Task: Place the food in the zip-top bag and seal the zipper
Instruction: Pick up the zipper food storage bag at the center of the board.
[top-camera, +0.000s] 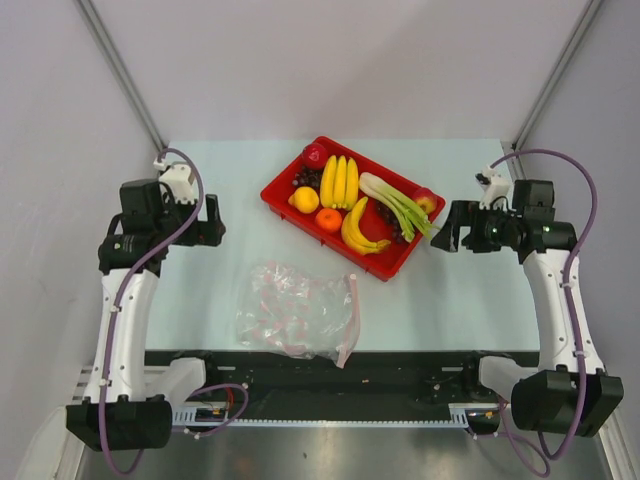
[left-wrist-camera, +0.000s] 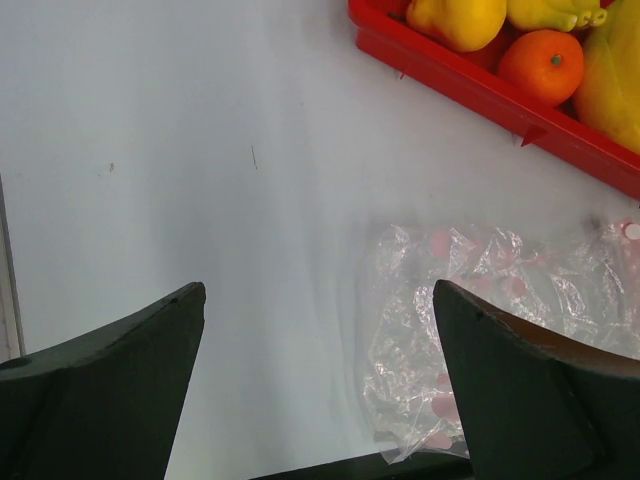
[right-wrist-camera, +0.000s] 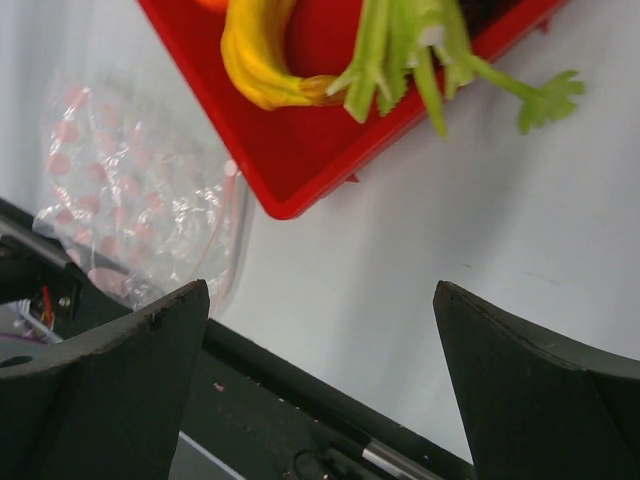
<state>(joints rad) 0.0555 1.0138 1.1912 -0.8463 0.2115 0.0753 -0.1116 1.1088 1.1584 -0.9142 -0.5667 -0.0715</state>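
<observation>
The only markings we could make out were round pink spots on the zip-top bag, too small to tell whether any were lettering. The left claw hung with its dark, wedge-shaped fingers spread wide and nothing between them. The bag lay clear, crinkled and glossy on the pale table, ahead of that claw and off toward its right finger, well apart from it. The bag's near edge reached the black rail.

The zipper, a narrow pink strip, ran along the side of the bag farthest from the left claw. The right claw was equally wide open and empty. Its tips stood just beside a corner of the red moulded tray, which lay between the two claws.

All the food sat in that tray. The leek-like stalk was closest to the right claw, its green leafy end hanging over the rim onto the table. Beyond it lay smooth yellow bananas, two red apples, an orange, a lemon and dark grapes. A purple cable looped over the left claw's wrist.
</observation>
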